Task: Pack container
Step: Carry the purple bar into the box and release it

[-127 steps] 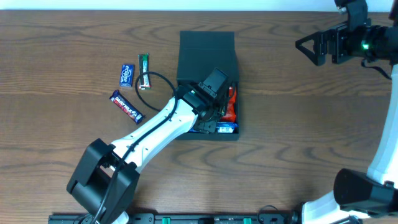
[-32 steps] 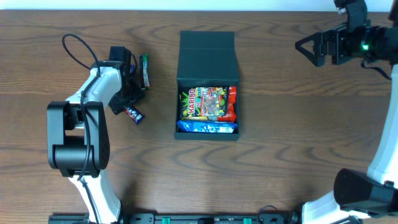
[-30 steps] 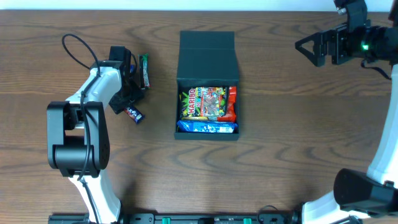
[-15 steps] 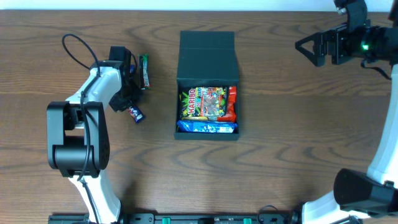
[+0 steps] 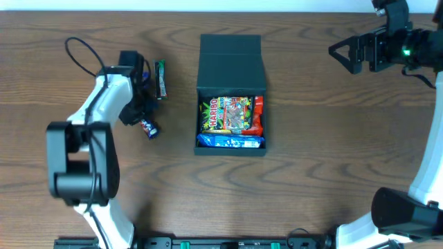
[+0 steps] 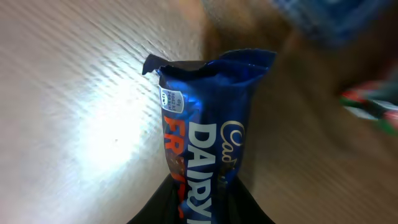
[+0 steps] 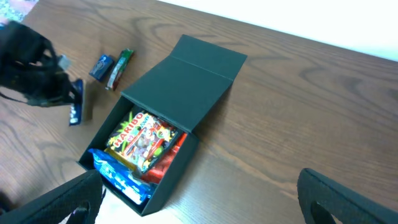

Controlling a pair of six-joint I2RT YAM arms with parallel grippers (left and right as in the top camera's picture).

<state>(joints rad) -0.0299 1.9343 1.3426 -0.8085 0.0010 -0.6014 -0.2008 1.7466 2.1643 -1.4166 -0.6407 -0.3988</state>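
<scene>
The dark teal container (image 5: 230,151) sits mid-table with its flap lid (image 5: 229,59) folded back. Inside lie a Haribo bag (image 5: 225,114), a red packet (image 5: 258,115) and a blue packet (image 5: 230,141). My left gripper (image 5: 140,119) hovers left of the container, shut on a blue Dairy Milk bar (image 5: 149,128). In the left wrist view the bar (image 6: 205,137) runs up from between the dark fingers (image 6: 160,208). My right gripper (image 5: 345,52) hangs open at the far right, well away from the container (image 7: 186,81), with nothing between its fingers (image 7: 62,202).
A green packet (image 5: 160,78) lies just beyond the left gripper. The right wrist view shows it (image 7: 120,67) next to a small blue packet (image 7: 99,66). The left arm's cable (image 5: 79,48) loops over the table. The table's back edge runs along the white wall.
The left jaws have closed on the Dairy Milk bar. The left arm has moved well to the left, away from over the container. The right arm is still.
</scene>
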